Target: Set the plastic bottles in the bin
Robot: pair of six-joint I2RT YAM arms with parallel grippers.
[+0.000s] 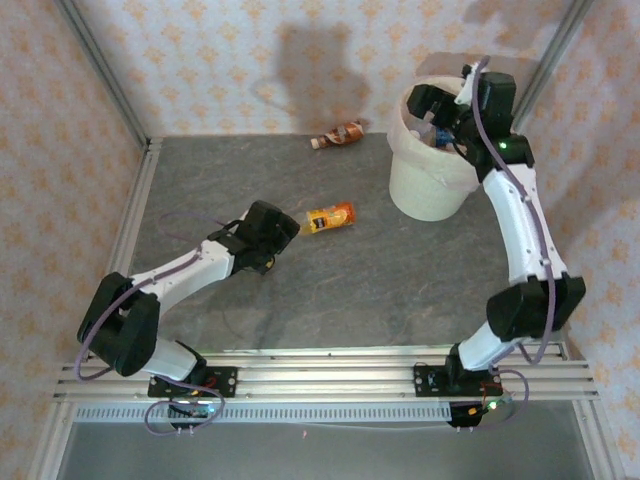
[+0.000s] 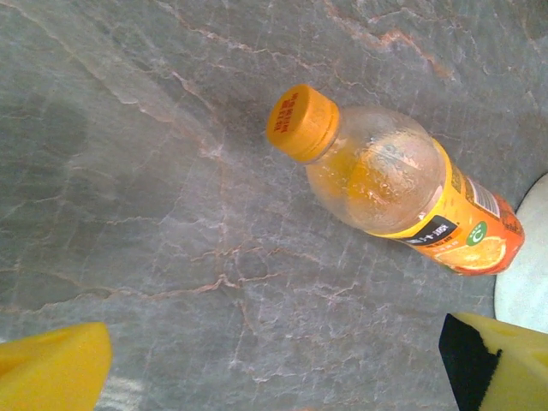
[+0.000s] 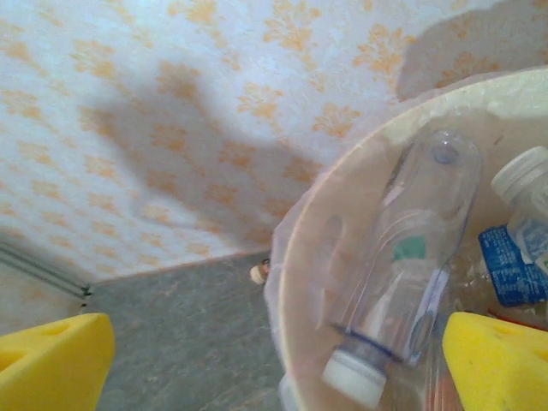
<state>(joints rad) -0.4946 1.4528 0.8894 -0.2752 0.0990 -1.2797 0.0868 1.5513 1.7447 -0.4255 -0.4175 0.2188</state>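
An orange-labelled plastic bottle [image 1: 330, 217] [image 2: 402, 188] with an orange cap lies on its side mid-table. My left gripper [image 1: 287, 232] [image 2: 274, 377] stands open just short of its cap end, nothing between the yellow pads [image 2: 51, 368]. A brown-red bottle [image 1: 337, 135] lies by the back wall. My right gripper [image 1: 447, 118] [image 3: 274, 368] hangs open over the cream-white bin [image 1: 425, 185] [image 3: 295, 282]. Inside the bin, a clear bottle [image 3: 411, 257] with a white cap leans cap-down, beside a blue-labelled one [image 3: 509, 270].
The grey stone table [image 1: 330, 290] is walled by patterned panels at the back and sides. The bin stands at the back right. A metal rail [image 1: 320, 375] runs along the near edge, where both arm bases sit.
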